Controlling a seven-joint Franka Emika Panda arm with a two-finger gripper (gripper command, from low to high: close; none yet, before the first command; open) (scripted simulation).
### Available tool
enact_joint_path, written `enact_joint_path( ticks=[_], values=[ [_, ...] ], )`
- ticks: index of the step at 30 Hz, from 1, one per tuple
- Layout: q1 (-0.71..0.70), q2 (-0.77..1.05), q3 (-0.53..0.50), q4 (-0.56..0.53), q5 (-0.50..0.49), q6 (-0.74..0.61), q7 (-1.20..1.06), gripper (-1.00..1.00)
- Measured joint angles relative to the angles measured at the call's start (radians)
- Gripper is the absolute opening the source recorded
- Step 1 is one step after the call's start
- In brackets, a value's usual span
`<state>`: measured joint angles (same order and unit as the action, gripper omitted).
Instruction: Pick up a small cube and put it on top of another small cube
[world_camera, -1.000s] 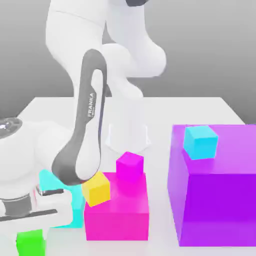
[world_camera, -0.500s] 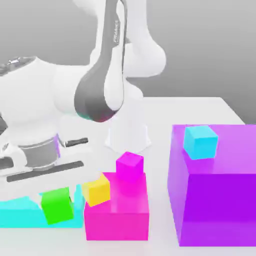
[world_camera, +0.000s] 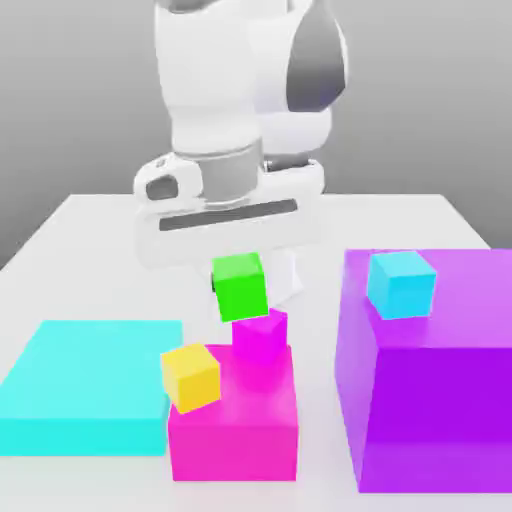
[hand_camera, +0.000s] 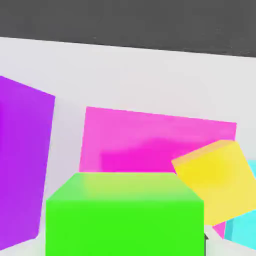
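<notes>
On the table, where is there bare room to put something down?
Bare table shows between the large magenta block and the purple block, and behind the cyan slab. It is crowded on the magenta block, with the yellow cube and small magenta cube.

Bright, flat light; source unclear. White tabletop (world_camera: 330, 222) almost washed out in exterior view. Large glossy purple block (world_camera: 430, 400) darker on its front face. Hand view: soft pale sheen across bright green cube (hand_camera: 125, 225).
</notes>
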<state>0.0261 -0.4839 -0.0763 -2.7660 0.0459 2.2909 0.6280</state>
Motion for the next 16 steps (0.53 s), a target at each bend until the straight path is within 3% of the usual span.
enact_joint_path(
  ticks=[5,10,11,16],
  values=[
    [-0.029,-0.135,0.093,-0.113,-0.028,-0.025,0.144,-1.00],
    [-0.033,-0.011,0.107,-0.184,-0.018,0.165,0.156,-1.00],
    [-0.034,0.013,0.108,-0.194,-0.017,0.198,0.156,1.00],
    [-0.034,0.013,0.108,-0.194,-0.016,0.198,0.155,1.00]
  ],
)
